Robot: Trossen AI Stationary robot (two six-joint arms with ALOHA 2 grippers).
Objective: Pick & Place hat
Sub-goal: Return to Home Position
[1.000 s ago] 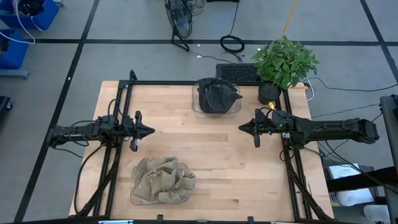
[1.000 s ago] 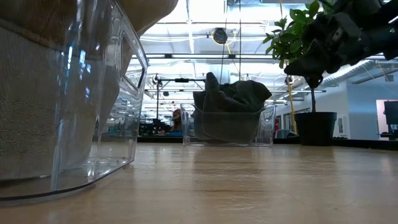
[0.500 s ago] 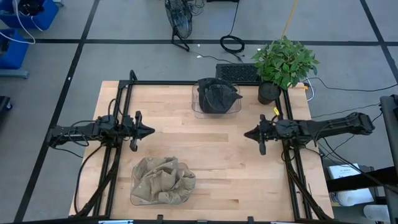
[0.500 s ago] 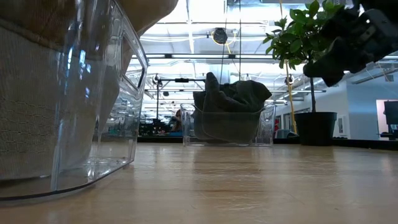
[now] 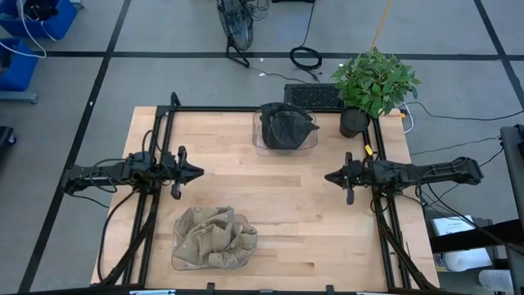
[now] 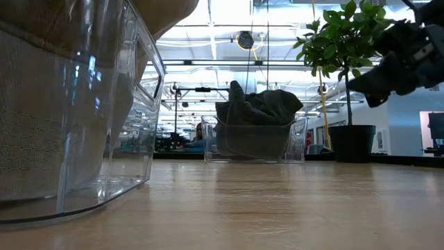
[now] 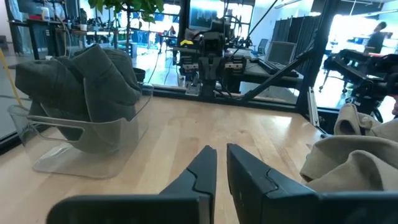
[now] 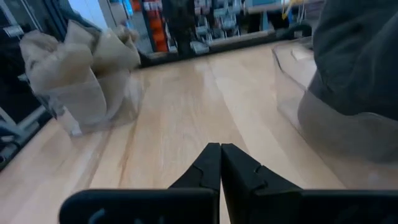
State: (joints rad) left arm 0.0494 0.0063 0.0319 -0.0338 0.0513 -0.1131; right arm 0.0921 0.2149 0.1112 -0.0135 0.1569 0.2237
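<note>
A dark grey hat (image 5: 286,124) (image 6: 260,107) (image 7: 87,74) sits bunched in a clear bin (image 5: 260,146) at the middle of the table's far edge. A tan hat (image 5: 214,238) (image 7: 354,155) (image 8: 81,68) fills a second clear bin (image 6: 104,173) near the near edge. My left gripper (image 5: 196,172) (image 7: 221,155) hovers slightly open over the table's left side. My right gripper (image 5: 327,176) (image 8: 220,152) (image 6: 371,87) hovers shut over the right side, raised above the tabletop. Neither touches a hat or bin.
A potted plant (image 5: 372,82) (image 6: 347,42) stands at the far right corner. A black keyboard-like object (image 5: 311,96) lies behind the dark hat's bin. Black frame rails (image 5: 164,139) run along the left and right sides. Bare wood (image 5: 270,188) lies between the grippers.
My right arm has drawn back toward the table's right edge and a little toward the near edge, its gripper staying shut and raised. The hats and bins have not moved.
</note>
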